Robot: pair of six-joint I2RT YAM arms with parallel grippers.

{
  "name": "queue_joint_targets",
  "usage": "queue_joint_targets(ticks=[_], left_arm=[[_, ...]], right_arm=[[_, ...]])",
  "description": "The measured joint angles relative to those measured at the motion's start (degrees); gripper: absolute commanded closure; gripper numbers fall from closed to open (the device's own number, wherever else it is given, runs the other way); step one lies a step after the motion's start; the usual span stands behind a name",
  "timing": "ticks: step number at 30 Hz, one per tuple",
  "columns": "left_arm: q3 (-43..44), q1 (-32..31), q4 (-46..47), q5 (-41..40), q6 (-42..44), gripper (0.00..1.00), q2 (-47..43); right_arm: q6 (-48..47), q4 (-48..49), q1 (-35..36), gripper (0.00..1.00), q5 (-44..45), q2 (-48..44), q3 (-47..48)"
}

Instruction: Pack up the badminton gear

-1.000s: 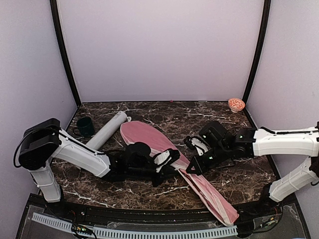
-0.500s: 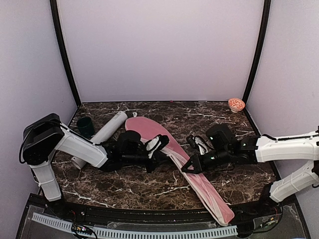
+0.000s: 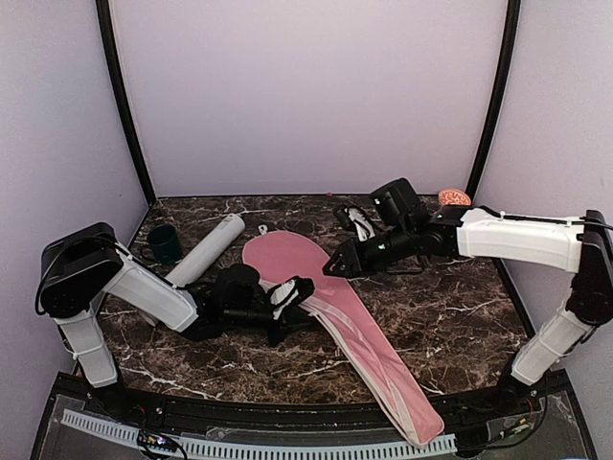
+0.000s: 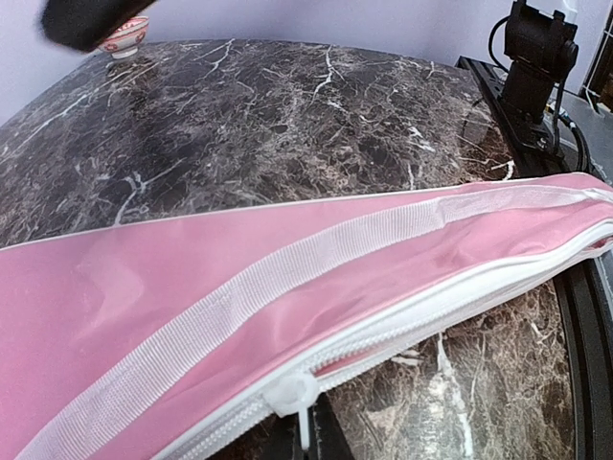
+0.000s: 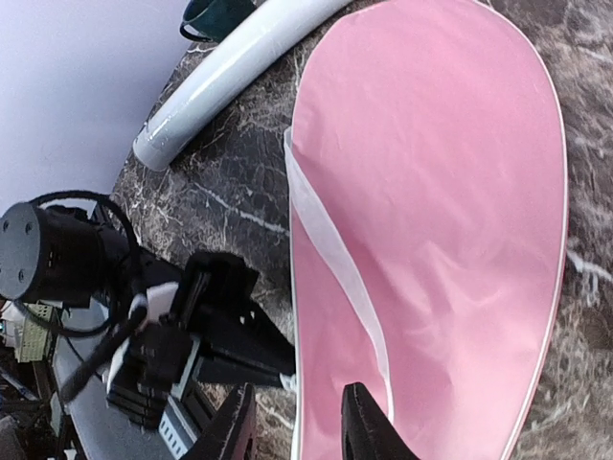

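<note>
**Location.** The pink racket cover (image 3: 354, 331) lies flat and diagonal on the counter (image 3: 460, 316). Its broad head is toward the rear and its narrow end is at the near edge.

**Fingers.**
- The left gripper (image 3: 292, 295) sits at the cover's left edge. Its fingers are brought together on the white zipper pull (image 4: 304, 427), which runs down between them.
- The right gripper (image 5: 297, 431) hovers over the head of the cover. Its fingers are spread and hold nothing.

**Handling.**
- The cover is judged to be thin, light, limp fabric with a slick face. It will likely bunch and slide rather than lift as a unit.
- Suitable holds on the cover are the zipper pull, the white webbing strap (image 4: 239, 307) and the piped rim.
- The pale grey tube (image 3: 206, 249) is stiff and light and will roll. Grip it across its middle.

**Count.**
- One cover.
- One tube.
- One dark green cup (image 3: 163, 242).
- One orange-patterned bowl (image 3: 453, 198).
- No racket or shuttlecock shows. Whether any are inside the cover cannot be told.
</note>
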Motion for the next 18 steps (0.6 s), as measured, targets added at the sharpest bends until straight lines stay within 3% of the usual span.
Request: queue_joint_targets(ticks=[8, 18], left_arm=[[0.0, 0.0, 0.07, -0.04, 1.36, 1.0, -0.28], [-0.07, -1.03, -0.09, -0.98, 2.6, 1.0, -1.05]], right_arm=[[-6.21, -6.08, 0.44, 0.62, -3.89, 17.07, 14.93], [-10.25, -14.25, 4.2, 0.49, -4.55, 26.56, 25.2]])
